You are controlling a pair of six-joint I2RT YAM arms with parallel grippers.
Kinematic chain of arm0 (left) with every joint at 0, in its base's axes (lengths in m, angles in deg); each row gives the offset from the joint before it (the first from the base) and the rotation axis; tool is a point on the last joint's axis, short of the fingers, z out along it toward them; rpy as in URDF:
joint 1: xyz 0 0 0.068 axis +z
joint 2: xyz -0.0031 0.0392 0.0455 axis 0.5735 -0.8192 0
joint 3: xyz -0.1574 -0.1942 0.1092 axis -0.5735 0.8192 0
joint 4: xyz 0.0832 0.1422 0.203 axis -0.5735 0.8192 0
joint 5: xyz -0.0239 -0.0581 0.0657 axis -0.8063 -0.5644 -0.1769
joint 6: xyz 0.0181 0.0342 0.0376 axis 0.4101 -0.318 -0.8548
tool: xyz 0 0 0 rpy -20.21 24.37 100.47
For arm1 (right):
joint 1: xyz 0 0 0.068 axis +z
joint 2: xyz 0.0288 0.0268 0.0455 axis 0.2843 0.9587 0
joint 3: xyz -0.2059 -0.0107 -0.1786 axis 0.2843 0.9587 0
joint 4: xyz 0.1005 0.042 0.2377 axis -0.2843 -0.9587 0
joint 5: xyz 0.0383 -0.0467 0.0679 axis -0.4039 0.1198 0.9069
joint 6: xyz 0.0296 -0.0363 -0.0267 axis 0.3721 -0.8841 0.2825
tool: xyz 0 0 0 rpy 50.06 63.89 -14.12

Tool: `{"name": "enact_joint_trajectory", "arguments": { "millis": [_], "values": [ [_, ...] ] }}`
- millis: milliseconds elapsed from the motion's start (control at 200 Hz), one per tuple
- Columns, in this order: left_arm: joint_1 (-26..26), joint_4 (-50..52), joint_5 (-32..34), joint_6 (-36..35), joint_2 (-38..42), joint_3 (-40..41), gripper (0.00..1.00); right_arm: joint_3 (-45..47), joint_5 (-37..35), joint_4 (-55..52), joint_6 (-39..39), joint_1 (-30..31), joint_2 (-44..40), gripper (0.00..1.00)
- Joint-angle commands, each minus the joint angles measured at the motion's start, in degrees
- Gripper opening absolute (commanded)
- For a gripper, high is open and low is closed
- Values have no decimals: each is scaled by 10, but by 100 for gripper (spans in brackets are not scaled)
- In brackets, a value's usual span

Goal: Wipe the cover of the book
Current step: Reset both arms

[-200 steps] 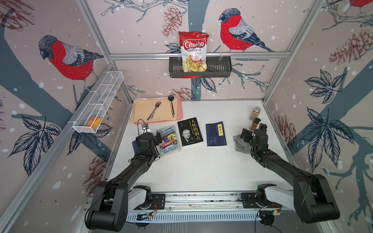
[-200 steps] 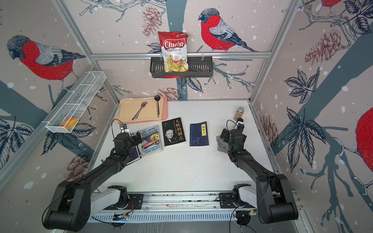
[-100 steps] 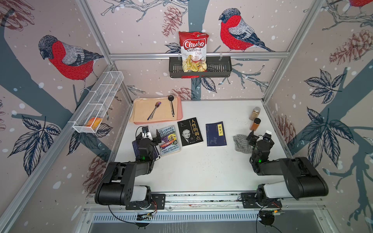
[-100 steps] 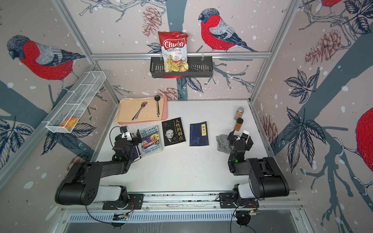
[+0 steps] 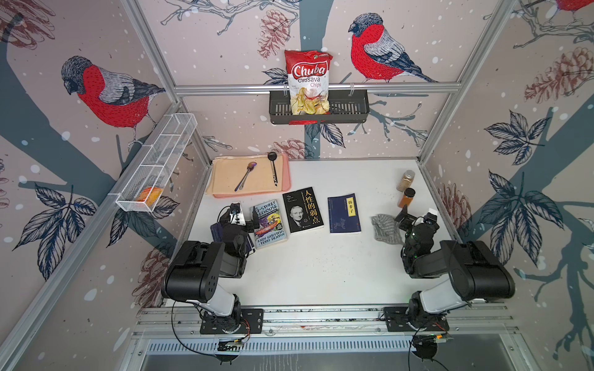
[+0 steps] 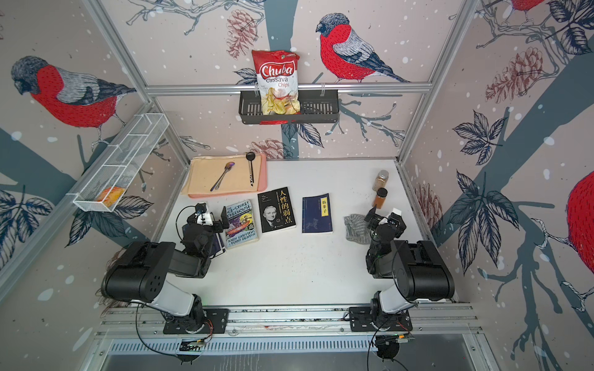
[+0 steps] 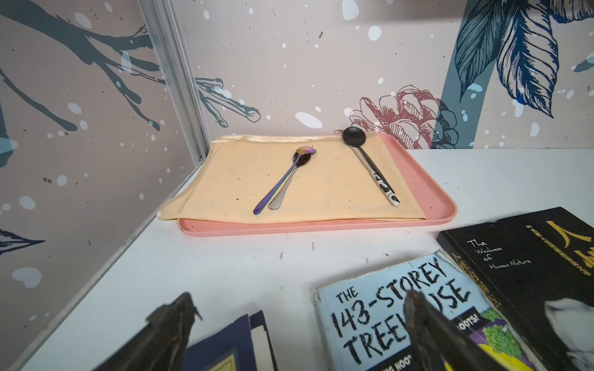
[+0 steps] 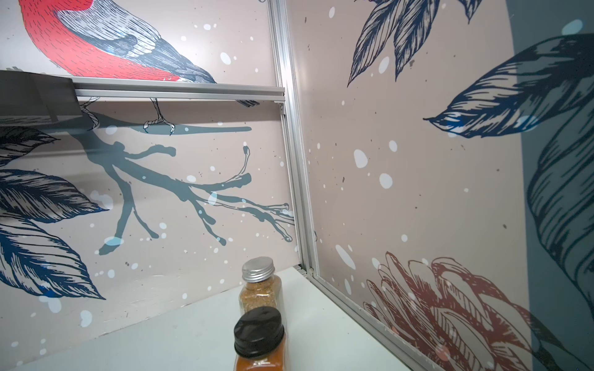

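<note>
surface [image 5: 321, 273]: white, smooth, matt, a few dark specks
tray [image 7: 289, 226]: pink plastic, matt
tray liner [image 7: 241, 180]: beige cloth, soft, lightly stained
rainbow spoon [image 7: 279, 183]: shiny metal
black spoon [image 7: 353, 136]: matt bowl
treehouse book [image 7: 385, 314]: paper cover, pretty scuffed edges
black book [image 5: 302, 210]: paper cover, slight sheen
rag [image 5: 385, 228]: grey ribbed cloth
silver-cap jar [image 8: 258, 286]: clear, metal lid
black-cap jar [image 8: 258, 337]: clear, plastic-looking lid
chip bag [image 5: 308, 80]: glossy
side basket [image 5: 157, 163]: white wire mesh

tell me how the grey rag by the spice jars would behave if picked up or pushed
The rag lies crumpled in soft folds, so it would probably hang limp from wherever it is pinched. It looks like thin cloth, so likely light. Pushed across the table, it would probably bunch up rather than slide whole.
</note>
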Motion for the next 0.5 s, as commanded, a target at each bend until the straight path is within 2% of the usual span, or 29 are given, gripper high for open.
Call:
{"name": "enact_joint_trajectory", "arguments": {
  "millis": [0,150,495],
  "values": [
    [2,-35,-4,-5,-3,2,99,-7,-2,7,-16,10,5,100],
    [2,-1,6,1,-2,-16,99,-7,-2,7,-16,10,4,100],
    [2,-5,8,1,-3,-15,99,-6,-2,6,-17,10,4,100]
  ]
}}
